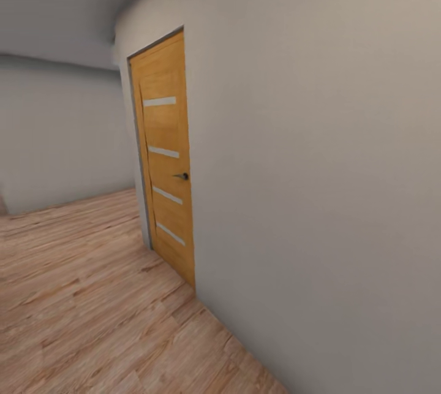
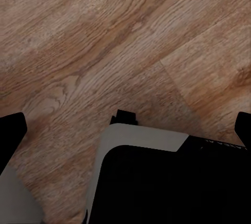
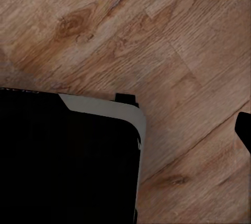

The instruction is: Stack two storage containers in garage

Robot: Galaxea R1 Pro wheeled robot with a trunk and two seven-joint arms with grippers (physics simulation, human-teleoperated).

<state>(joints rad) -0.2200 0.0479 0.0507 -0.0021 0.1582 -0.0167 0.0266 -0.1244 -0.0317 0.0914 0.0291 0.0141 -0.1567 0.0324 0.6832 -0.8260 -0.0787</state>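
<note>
Left claw (image 2: pixel 125 130) spread empty over wood floor (image 2: pixel 104 41), right claw state unclear, orange door (image 1: pixel 165 161) shut

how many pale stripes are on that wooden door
4, stacked down the orange wooden door in the head view: one near its top, one above the handle, one below the handle, one lowest.

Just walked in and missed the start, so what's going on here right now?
The robot is in a hallway with a light wood plank floor, beside a plain grey-white wall with a closed orange-brown wooden door that has pale horizontal strips and a dark handle. Nothing is being handled at this moment. Both wrist cameras look down at the planks and the robot's own black and light grey base. Dark finger edges show at the sides of those views, too little to tell how either pincer stands.
</note>
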